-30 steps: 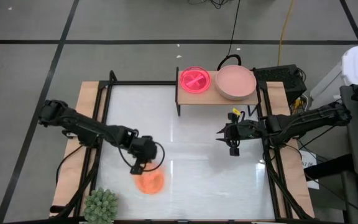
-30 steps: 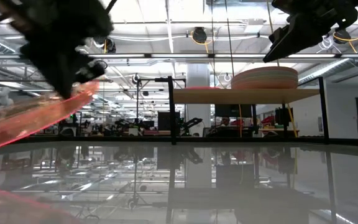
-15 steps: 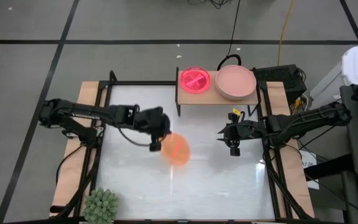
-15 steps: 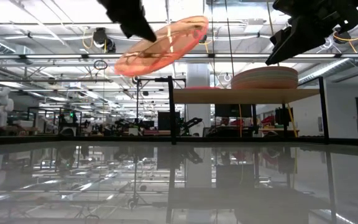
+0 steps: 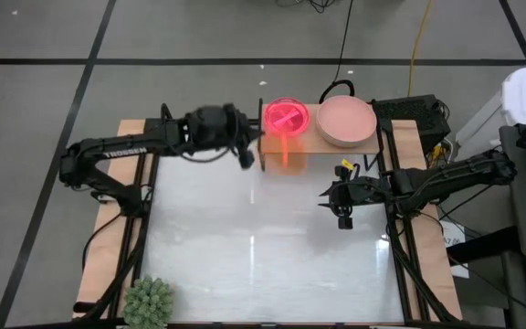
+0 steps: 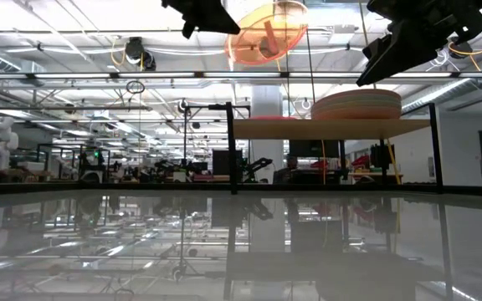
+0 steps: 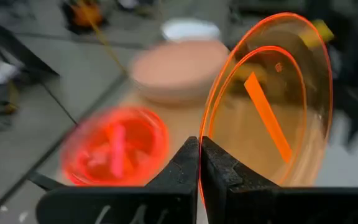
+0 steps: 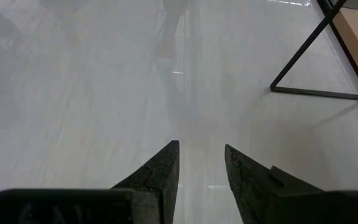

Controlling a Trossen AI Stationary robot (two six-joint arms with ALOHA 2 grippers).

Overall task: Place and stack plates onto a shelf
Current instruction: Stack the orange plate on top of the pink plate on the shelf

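High view: my left gripper hangs just off the shelf's left end, pinching the rim of one orange plate that stands nearly on edge in front of the board. My left wrist view shows both dark fingers pressed flat together on that rim, the translucent orange disc rising tilted beyond them. In the low view the orange plate floats high above the tabletop, level with or above the shelf, steeply tilted.

On the shelf I count two resting places in use: one glossy magenta plate on the left half, and a stack of larger matte plates on the right half, with a dusty-pink one on top. The low view shows that stack as several thin layers, but I cannot count them for certain.

My right gripper waits over the right side of the white table, well apart from the shelf, holding nothing; my right wrist view shows its two fingers parted with bare table between them.

One spiky green plant sits at the table's near left corner.
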